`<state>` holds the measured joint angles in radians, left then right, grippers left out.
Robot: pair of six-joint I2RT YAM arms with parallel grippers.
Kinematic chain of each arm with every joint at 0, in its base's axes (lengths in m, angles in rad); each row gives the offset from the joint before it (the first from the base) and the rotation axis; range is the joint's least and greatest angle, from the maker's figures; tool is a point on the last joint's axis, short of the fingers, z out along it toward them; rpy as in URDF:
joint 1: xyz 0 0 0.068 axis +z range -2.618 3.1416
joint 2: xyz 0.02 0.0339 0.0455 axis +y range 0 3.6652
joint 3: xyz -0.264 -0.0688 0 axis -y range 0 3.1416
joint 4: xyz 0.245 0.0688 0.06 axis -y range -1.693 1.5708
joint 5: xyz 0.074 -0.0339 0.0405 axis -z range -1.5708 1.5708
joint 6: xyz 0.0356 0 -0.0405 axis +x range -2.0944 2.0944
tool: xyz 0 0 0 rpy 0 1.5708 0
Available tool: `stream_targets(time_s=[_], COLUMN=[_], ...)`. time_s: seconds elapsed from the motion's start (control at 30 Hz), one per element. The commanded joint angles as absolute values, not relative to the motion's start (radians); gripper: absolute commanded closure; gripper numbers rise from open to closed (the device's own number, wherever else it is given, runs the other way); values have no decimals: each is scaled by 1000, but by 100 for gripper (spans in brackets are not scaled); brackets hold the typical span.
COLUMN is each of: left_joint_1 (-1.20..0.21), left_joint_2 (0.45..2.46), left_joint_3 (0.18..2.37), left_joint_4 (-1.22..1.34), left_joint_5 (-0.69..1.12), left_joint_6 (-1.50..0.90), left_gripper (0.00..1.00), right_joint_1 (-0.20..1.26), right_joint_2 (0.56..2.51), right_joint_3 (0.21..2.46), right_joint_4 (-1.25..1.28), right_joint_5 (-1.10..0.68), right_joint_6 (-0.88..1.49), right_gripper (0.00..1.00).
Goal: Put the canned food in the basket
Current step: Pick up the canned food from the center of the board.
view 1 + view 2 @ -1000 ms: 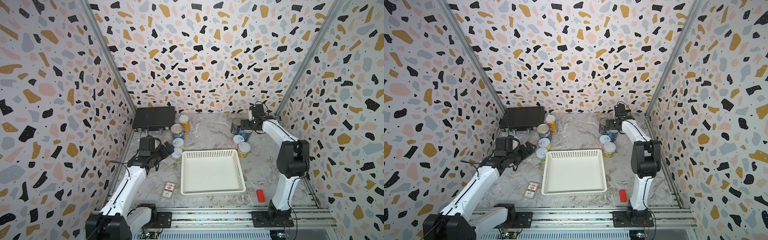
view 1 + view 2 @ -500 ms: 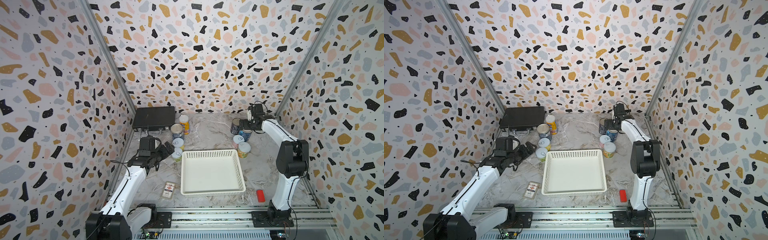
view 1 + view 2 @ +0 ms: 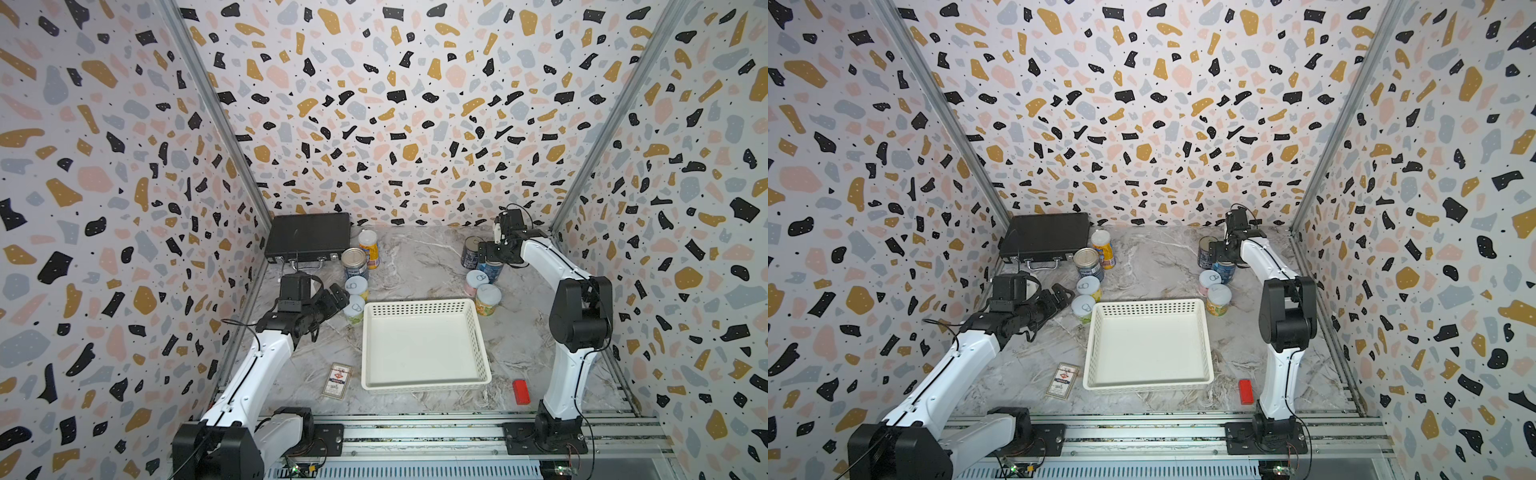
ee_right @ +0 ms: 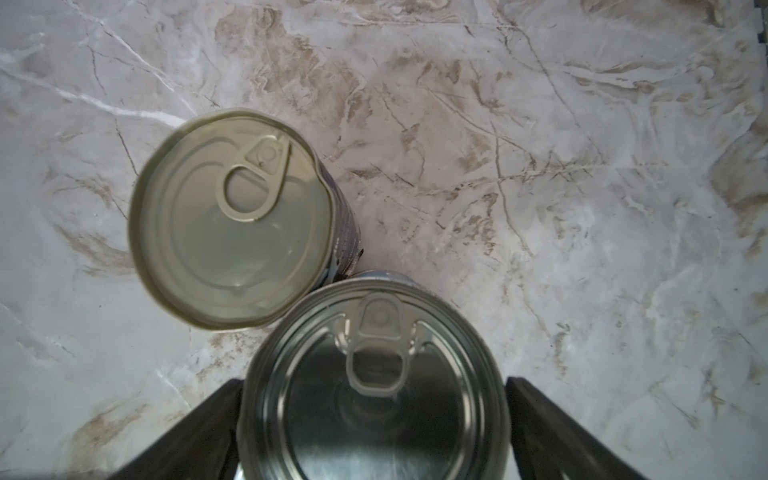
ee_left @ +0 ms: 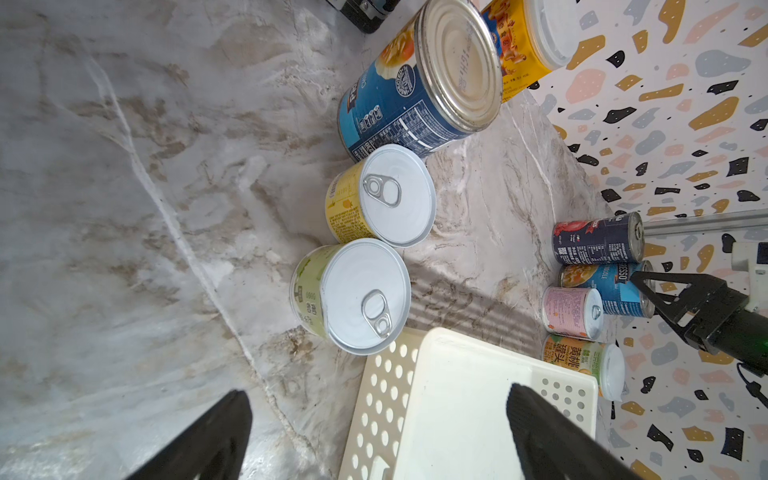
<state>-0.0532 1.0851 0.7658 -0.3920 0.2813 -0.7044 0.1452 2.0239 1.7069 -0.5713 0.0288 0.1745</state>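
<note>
Though the left gripper (image 5: pixel 376 392) gapes empty, the wide-open right gripper (image 4: pixel 372 382) half hides the blue tin (image 3: pixel 491 272) it straddles.

Both top views look down from high at the front edge onto the whole marble table (image 3: pixel 419 257), nearly alike. The left wrist camera looks low across it past the basket (image 5: pixel 457 395); the right wrist camera looks straight down, close, on two metal-topped tins (image 4: pixel 232 220).

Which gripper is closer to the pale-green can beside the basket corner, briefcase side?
Left. The left gripper is right next to the pale-green can, jaws open. The right gripper is well away, jaws open around a blue tin.
</note>
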Motion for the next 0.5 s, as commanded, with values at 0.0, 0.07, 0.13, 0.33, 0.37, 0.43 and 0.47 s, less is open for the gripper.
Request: stream_targets(time_s=[0.0, 0.07, 0.13, 0.33, 0.37, 0.43, 0.47], left_joint_1=[-48, -48, -48, -48, -48, -48, -48], left_joint_2=[1089, 1089, 1090, 1091, 1092, 1092, 1092], left_joint_3=[793, 793, 793, 792, 793, 793, 793], left_joint_4=[-368, -368, -368, -364, -365, -364, -364], left_joint_5=[297, 296, 295, 298, 298, 298, 298], left_joint_6=[-713, -713, -713, -713, -713, -713, -714], left_gripper=[0, 0, 0, 1, 0, 1, 0], right_joint_1=[147, 146, 146, 146, 146, 146, 146], right_joint_2=[2027, 2030, 2033, 2057, 2058, 2049, 2040], right_joint_3=[1752, 1758, 1765, 1803, 1810, 1819, 1818], right_joint_4=[-605, -608, -610, -638, -642, -653, -654], right_joint_5=[25, 20, 10, -5, -2, 4, 5], right_joint_6=[181, 176, 175, 175, 176, 183, 189], right_gripper=[1, 4, 11, 25, 28, 35, 40])
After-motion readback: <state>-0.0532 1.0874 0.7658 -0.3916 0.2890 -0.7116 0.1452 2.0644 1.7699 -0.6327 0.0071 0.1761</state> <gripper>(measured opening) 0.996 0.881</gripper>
